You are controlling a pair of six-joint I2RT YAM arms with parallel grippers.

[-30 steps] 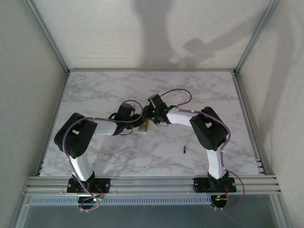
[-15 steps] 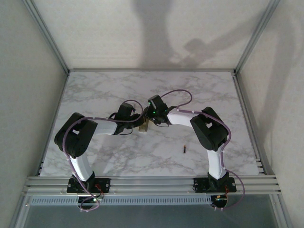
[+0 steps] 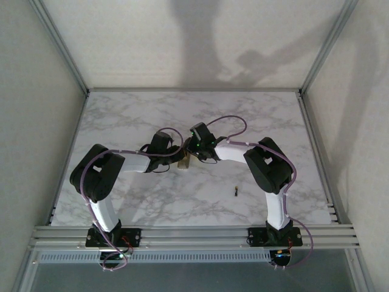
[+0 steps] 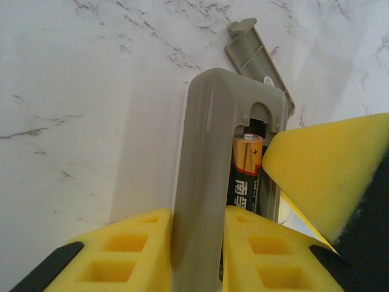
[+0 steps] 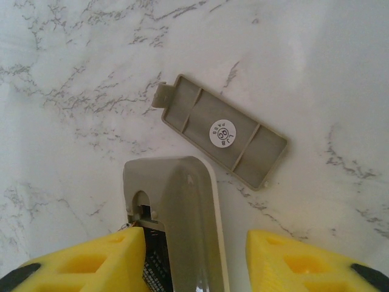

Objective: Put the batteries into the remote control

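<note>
- The left gripper (image 4: 197, 234) was clamped on the grey-tan rectangular plastic remote control (image 4: 203, 140), back up, steadying it for loading
- One black-and-gold cylindrical battery (image 4: 246, 167) sat in the open bay
- The right gripper (image 5: 194, 243), jaws partly spread and empty, straddled the remote, one yellow pad apparently nudging that cell home
- The grey plastic battery cover (image 5: 225, 131) lay aside on the white marble table (image 3: 121, 115), and a second small dark battery (image 3: 236, 191) waited well apart to the right

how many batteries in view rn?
2. One battery sits in the remote control's open compartment; a loose battery lies on the marble table, right of centre. Part of the compartment is covered, so another may be hidden.
</note>
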